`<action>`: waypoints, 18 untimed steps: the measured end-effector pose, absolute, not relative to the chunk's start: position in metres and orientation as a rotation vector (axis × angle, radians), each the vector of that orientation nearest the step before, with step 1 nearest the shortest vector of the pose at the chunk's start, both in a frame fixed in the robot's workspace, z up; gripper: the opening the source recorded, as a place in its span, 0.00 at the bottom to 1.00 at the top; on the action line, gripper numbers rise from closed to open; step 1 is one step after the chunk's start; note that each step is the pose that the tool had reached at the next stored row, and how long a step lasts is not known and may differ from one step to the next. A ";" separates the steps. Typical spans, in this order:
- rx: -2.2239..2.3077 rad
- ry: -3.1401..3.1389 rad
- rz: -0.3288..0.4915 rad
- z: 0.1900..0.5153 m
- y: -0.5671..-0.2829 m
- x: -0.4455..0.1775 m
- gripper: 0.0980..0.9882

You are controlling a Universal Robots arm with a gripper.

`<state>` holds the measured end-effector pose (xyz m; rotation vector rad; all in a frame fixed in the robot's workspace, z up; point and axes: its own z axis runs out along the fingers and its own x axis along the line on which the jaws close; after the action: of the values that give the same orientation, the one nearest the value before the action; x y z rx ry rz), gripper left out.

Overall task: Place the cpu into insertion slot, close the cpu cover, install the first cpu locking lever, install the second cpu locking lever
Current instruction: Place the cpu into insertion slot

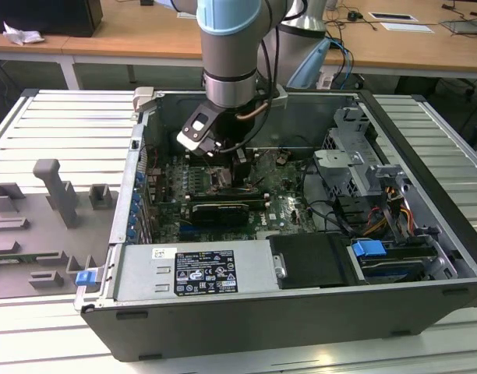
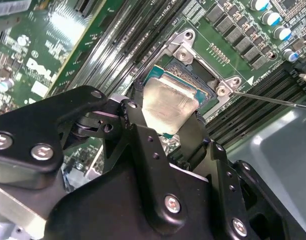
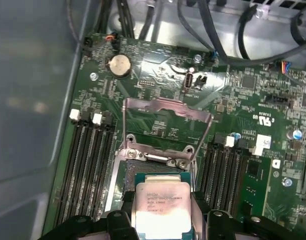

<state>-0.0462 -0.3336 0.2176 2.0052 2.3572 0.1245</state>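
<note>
Looking down into the open computer case (image 1: 301, 312) on the grey counter (image 1: 51, 117), we find the claw (image 1: 231, 167) low over the green board (image 1: 289, 206). Where do we see the cpu (image 2: 168, 102)?

We see it clamped between the claw's black fingers (image 2: 193, 132), one on either side. Its silvery top faces up, right over the insertion slot (image 2: 195, 75). Whether it is seated or just above the slot, we cannot tell.

And the cpu cover (image 3: 163, 104)?

In the first wrist view we see it swung up and open on the far side of the slot, with the board showing through its square cut-out. The cpu lies just beside the cover's hinge. In the second wrist view we also make out a thin locking lever (image 2: 273, 99) reaching out from the slot's corner.
</note>
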 end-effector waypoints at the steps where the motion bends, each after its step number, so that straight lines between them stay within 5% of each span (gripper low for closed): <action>1: 2.018 2.346 0.124 0.217 -0.334 -0.046 0.48; 18: 2.171 2.208 0.110 0.210 -0.325 -0.046 0.48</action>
<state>-0.0462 -0.3247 0.2096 2.1708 2.2077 0.1099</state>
